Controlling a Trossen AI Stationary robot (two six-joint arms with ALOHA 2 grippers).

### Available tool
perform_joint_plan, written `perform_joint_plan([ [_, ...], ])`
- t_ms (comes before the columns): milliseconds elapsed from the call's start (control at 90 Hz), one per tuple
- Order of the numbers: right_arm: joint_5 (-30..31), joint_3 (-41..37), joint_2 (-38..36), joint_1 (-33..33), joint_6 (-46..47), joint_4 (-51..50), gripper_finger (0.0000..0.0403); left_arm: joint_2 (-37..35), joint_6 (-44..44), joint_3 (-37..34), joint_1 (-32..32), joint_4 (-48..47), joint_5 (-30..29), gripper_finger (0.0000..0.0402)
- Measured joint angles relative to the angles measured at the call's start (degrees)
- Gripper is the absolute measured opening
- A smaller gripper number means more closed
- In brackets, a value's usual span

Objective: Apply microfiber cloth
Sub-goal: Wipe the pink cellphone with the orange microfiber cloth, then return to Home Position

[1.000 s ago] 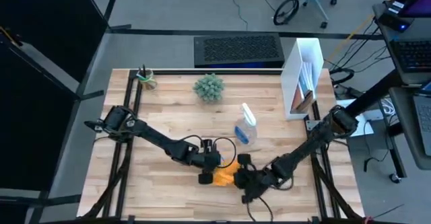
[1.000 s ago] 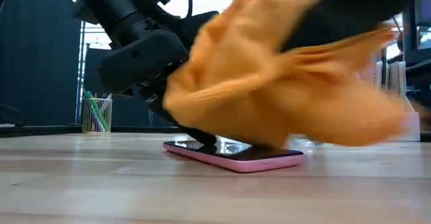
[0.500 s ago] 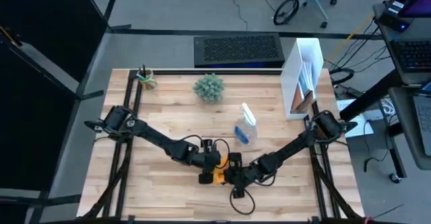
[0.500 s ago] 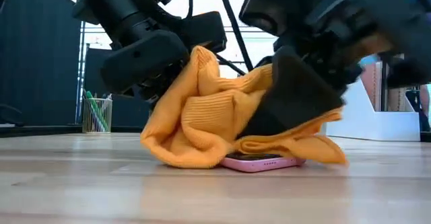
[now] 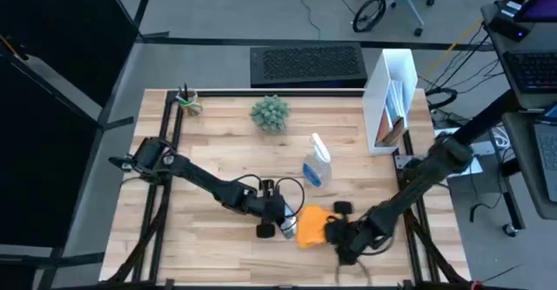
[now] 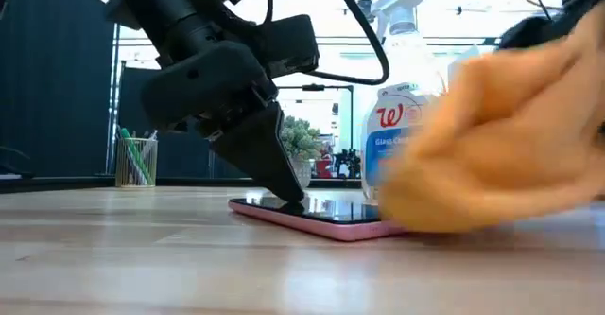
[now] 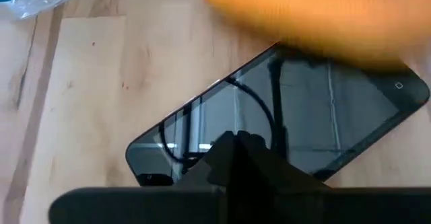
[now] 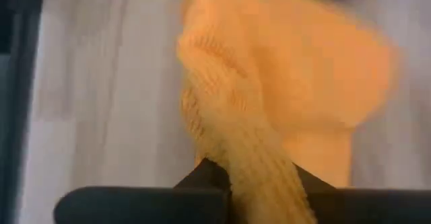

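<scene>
A black smartphone [image 7: 303, 109] in a pink case [image 6: 312, 218] lies flat on the wooden table near its front edge. My left gripper [image 6: 291, 200] is shut, with its tips on the screen at the phone's left end. The bright orange microfiber cloth [image 5: 312, 225] is bunched just right of the phone. It is blurred in the low view [image 6: 492, 154], and its edge overlaps the phone's right end [image 7: 323, 22]. My right gripper [image 5: 337, 232] is shut on the cloth from the right side. My left gripper presses its shut fingertips [image 7: 232, 143] down on the phone's screen near its left end [image 6: 284, 204]. It comes slanting down from the far left. The phone lies flat on the table. My right gripper pinches a bunched fold of the cloth [image 8: 259, 163] between its two fingers. The rest of the cloth bulges out past the fingertips, with its low side at table height by the phone's right end [image 6: 416, 222].
A clear spray bottle with a blue label [image 5: 318, 164] stands just behind the phone. Farther back are a small green plant [image 5: 271, 112], a pen cup [image 5: 187, 100] at the far left, and a white file holder [image 5: 393, 98] at the far right.
My right gripper swept the cloth toward the table's left edge, across the phone until it covered it. It then drew the cloth back toward the right edge. Most of the screen is uncovered now. The phone has stayed in place.
</scene>
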Motion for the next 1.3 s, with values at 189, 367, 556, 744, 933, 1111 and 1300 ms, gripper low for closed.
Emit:
perform_joint_plan([
  [189,4.2,-6.8,-8.9,2.4,8.7,-8.0,0.0014,-7.3,0.3,1.4,-0.1,-2.0,0.0,0.0005],
  [367,2.0,-18.0,-14.0,-0.1,15.5,-4.5,0.0048,-11.5,0.0,1.4,-0.1,-7.9,-0.4,0.0005],
  [556,-6.8,-27.3,-15.9,-1.7,18.1,11.3,0.0138,-12.1,-0.3,1.4,-0.1,-11.6,-0.7,0.0005],
  [744,-10.4,-25.1,-17.8,-2.6,16.6,6.3,0.0248,-12.1,-0.3,1.4,0.2,-11.7,-0.8,0.0005],
  [933,-16.1,-14.8,-25.1,-5.4,14.5,-8.6,0.0310,-12.1,-1.3,1.4,0.2,-12.0,-0.9,0.0005],
  [1111,3.3,-10.8,-31.0,-6.7,4.3,-10.4,0.0321,-15.4,1.2,1.4,0.7,-12.5,-0.8,0.0005],
  [1300,5.8,-10.8,-40.0,-16.8,-9.5,-10.1,0.0295,-23.2,5.0,1.5,4.6,-13.6,0.3,0.0005],
])
